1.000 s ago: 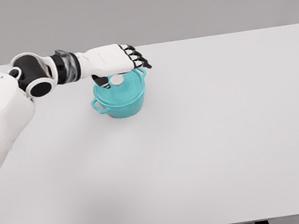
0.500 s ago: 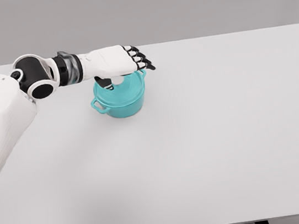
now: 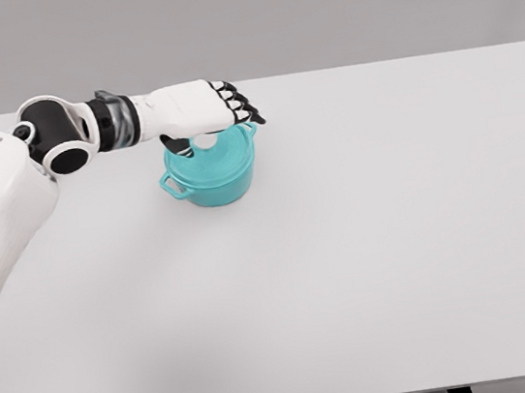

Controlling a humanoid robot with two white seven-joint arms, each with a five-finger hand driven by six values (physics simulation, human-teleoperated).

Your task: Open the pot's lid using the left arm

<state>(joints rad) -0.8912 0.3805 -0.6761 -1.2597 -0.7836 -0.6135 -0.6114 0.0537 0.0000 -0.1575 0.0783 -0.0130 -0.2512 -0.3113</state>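
As my left hand [image 3: 199,108] hangs right over the teal pot [image 3: 212,169], left of centre near the back of the white table [image 3: 395,236], the lid's white knob [image 3: 205,142] sits just below my palm. Thumb curls under beside the knob, dark fingertips [image 3: 246,113] reach past the pot's far rim; real grip or not, cannot tell. Lid [image 3: 222,153] looks seated. Lift goes straight up. Right hand unseen.

Bright, even, diffuse light fills the render, with no glare or hot spots on the white table [image 3: 395,236]. Shadows are faint and soft: a pale grey smudge lies on the table just under the teal pot [image 3: 212,172] and below the left arm [image 3: 12,222]. Everything is evenly sharp, without blur or edge distortion.
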